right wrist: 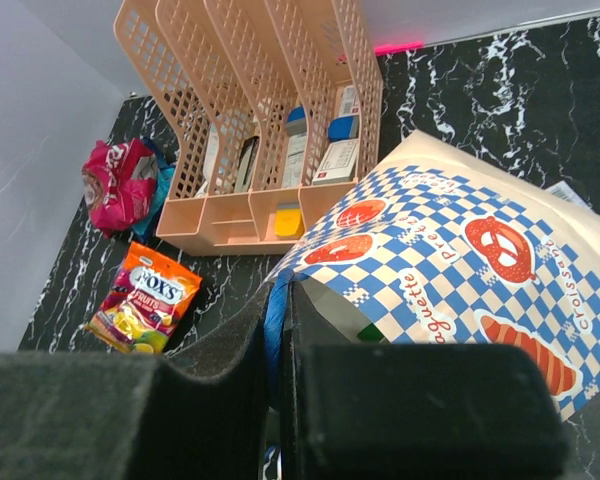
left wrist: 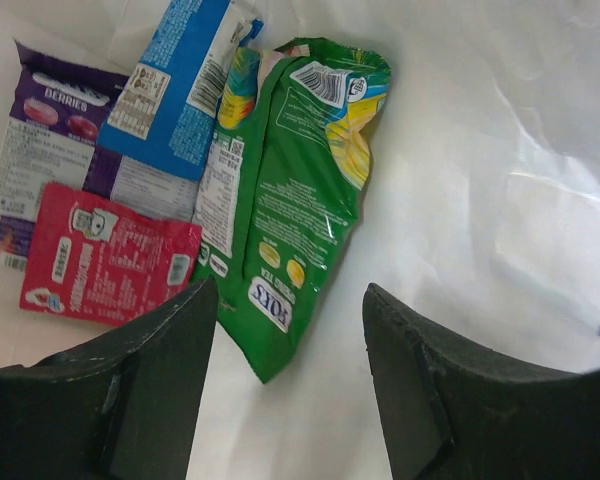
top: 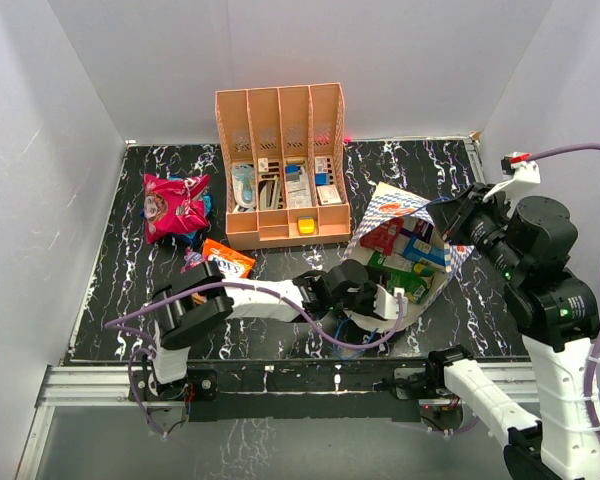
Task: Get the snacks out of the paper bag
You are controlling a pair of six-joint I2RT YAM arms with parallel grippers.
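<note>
Reaching into the mouth of the paper bag, the left gripper holds its fingers partly open and empty. The green packet lies straight ahead on the bag's cream inner wall, its long axis running away from the fingers and its near corner just between them. The right gripper, up at the bag's rim, is narrowed onto what looks like the blue cord handle, so I judge the left arm the nearer one. The red packet, purple packet and blue packet lie beside the green one, deeper inside the bag.
</note>
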